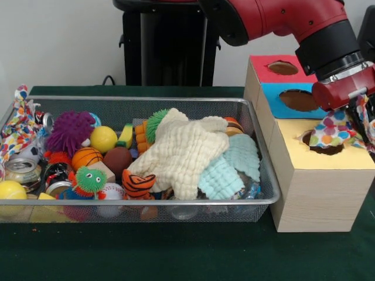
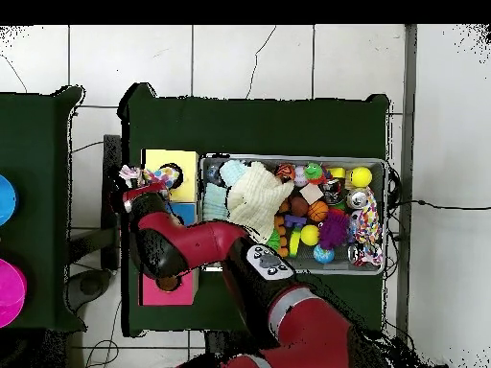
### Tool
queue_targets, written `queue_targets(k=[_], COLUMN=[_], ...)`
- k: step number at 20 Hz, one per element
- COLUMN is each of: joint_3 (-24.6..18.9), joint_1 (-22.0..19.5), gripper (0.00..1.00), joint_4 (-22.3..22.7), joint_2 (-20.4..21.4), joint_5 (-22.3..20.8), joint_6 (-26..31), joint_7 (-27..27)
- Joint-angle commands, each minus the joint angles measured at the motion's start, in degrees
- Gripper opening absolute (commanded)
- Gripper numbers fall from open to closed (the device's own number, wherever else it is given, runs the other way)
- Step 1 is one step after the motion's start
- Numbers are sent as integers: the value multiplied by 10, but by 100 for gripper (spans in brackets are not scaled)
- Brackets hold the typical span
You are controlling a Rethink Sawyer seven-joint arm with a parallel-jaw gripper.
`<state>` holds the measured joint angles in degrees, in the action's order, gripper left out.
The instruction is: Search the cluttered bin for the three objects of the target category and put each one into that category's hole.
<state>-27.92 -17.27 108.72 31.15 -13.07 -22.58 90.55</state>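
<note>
Dotted cloth (image 1: pixel 329 132) sits bunched in the yellow-topped hole (image 1: pixel 321 147), half in, just below-left of my end effector (image 1: pixel 364 120). The same cloth (image 1: pixel 365 114) is held at my end effector beside the hole; fingers are closed on it. Second dotted cloth drapes the wire bin (image 1: pixel 146 202) rim, far end from the hole.
</note>
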Motion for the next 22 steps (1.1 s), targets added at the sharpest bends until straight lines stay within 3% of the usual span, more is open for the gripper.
queue_targets(k=[1,7,22], joint_3=[-19,-56,31], joint_1=[-43,-78,-51], gripper=[0,0,0], joint_4=[3,17,-3], joint_2=[12,29,-59], joint_5=[-9,-17,-53], joint_6=[45,78,-13], joint_7=[111,103,81])
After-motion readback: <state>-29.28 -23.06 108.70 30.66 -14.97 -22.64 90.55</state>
